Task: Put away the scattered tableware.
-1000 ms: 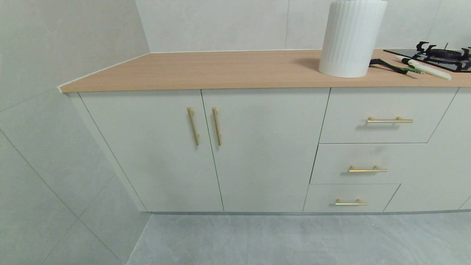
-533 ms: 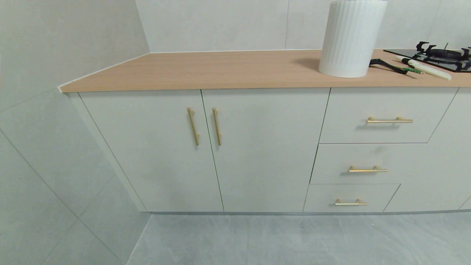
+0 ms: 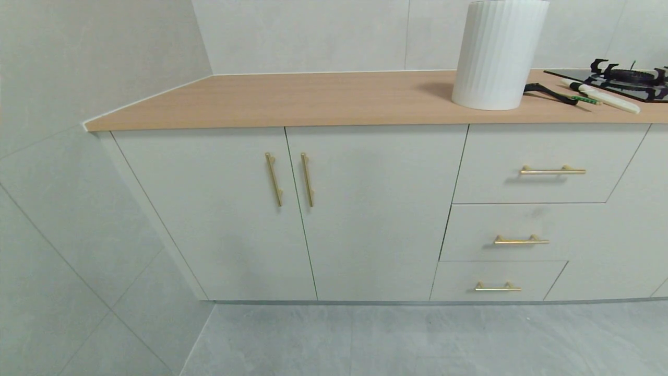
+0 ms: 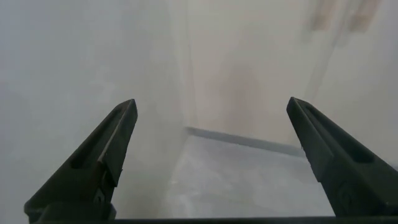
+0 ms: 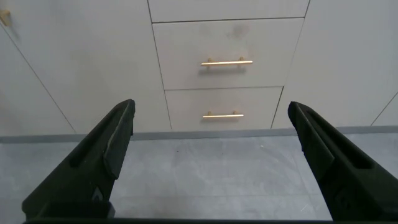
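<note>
The left gripper (image 4: pixel 211 103) hangs low, jaws spread wide and empty. The right gripper (image 5: pixel 211 104) gapes just as wide before the drawers (image 5: pixel 227 46). Up on the countertop (image 3: pixel 292 99), at three o'clock of the white ribbed canister (image 3: pixel 496 55), lie a black-handled utensil (image 3: pixel 548 94) and a white-handled utensil (image 3: pixel 608 97). Both are likely light, stiff and smooth, and best pinched mid-handle.

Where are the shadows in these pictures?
Head view: the white jar throws a soft grey shadow to its left on the countertop, and the top drawer handle has a faint one just below it. Right wrist view: the upper drawer handle has a faint shadow underneath too.
</note>
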Motion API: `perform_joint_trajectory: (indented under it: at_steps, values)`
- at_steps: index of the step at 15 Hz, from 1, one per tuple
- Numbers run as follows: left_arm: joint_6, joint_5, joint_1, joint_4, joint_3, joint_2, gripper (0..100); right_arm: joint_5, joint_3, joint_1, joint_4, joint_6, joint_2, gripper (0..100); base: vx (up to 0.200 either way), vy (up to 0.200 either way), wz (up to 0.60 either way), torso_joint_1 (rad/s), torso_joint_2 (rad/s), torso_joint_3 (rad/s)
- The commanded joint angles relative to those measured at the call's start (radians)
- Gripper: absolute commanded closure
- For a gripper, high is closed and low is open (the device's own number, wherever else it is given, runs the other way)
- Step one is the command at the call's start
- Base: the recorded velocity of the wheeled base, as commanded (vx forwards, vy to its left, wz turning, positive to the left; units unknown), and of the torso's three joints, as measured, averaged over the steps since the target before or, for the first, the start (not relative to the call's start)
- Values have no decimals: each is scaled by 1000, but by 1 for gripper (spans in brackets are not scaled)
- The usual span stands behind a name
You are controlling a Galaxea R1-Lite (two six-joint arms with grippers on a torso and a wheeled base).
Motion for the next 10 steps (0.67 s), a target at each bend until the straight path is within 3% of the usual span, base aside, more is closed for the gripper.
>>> perform_joint_trajectory:
  at_steps: [1, 3, 10]
  values:
    - [-1, -42, 0, 0, 2, 0, 0, 1, 0, 0, 1, -4, 3, 0, 0, 0, 0, 0, 0, 0]
    - [-18, -160, 0, 49, 2, 0, 0, 1, 0, 0, 1, -7, 3, 0, 0, 0, 0, 0, 0, 0]
    - [-38, -166, -2, 40, 2, 0, 0, -1, 0, 0, 1, -6, 3, 0, 0, 0, 0, 0, 0, 0]
